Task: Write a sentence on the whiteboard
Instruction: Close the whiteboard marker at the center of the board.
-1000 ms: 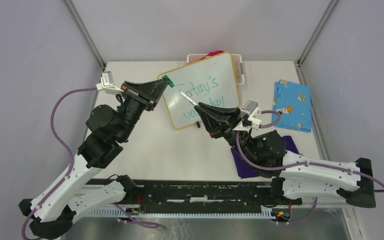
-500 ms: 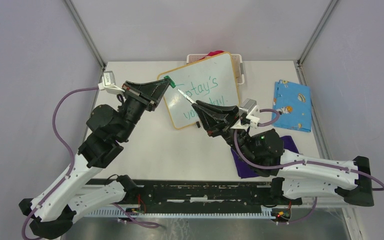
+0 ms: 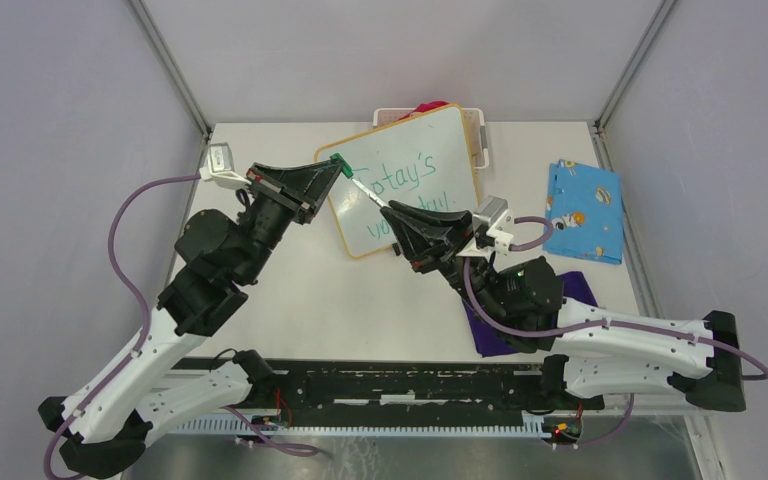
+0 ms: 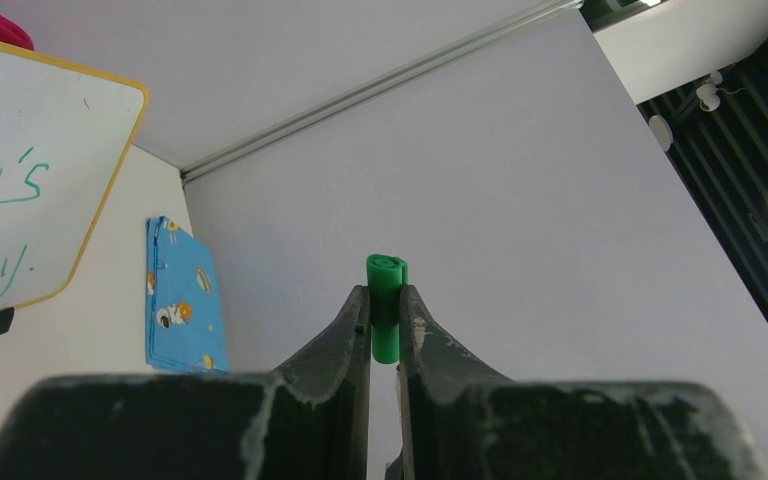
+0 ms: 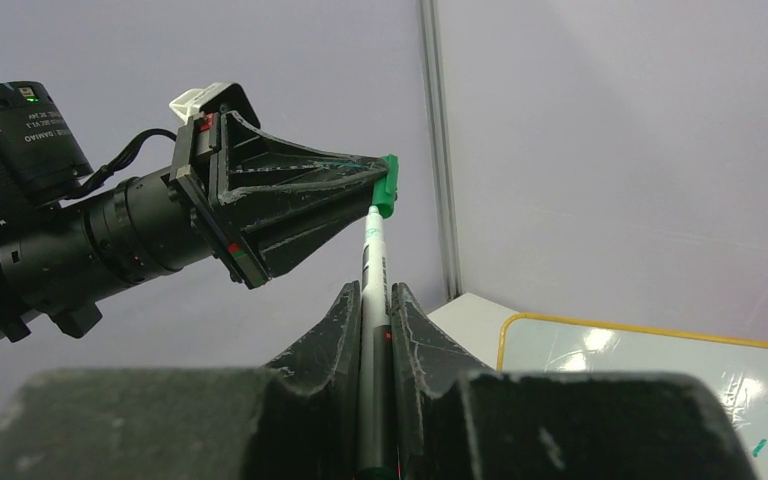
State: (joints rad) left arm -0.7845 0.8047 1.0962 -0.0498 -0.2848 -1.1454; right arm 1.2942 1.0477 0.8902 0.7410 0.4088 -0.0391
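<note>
The whiteboard [image 3: 430, 150] lies tilted at the table's back centre and carries the sentence [image 3: 403, 182] in green handwriting on two lines. My left gripper [image 3: 334, 165] hovers over the board's left corner, shut on a green marker cap [image 3: 340, 160]. In the left wrist view the cap [image 4: 387, 305] stands upright between the fingertips. My right gripper [image 3: 390, 211] is shut on a white marker [image 3: 368, 194], which points up-left at the cap. In the right wrist view the marker [image 5: 373, 262] tip meets the cap [image 5: 389, 186]. The right arm covers part of the lower line.
A white basket [image 3: 479, 128] with something red in it stands behind the board. A blue printed cloth [image 3: 585, 210] lies at the right. A purple cloth [image 3: 485, 335] sits under my right arm. The enclosure's grey walls rise close at the left, back and right.
My right gripper has carried the marker up and to the left, bringing its tip to the cap. The left gripper and the cap have stayed nearly still.
</note>
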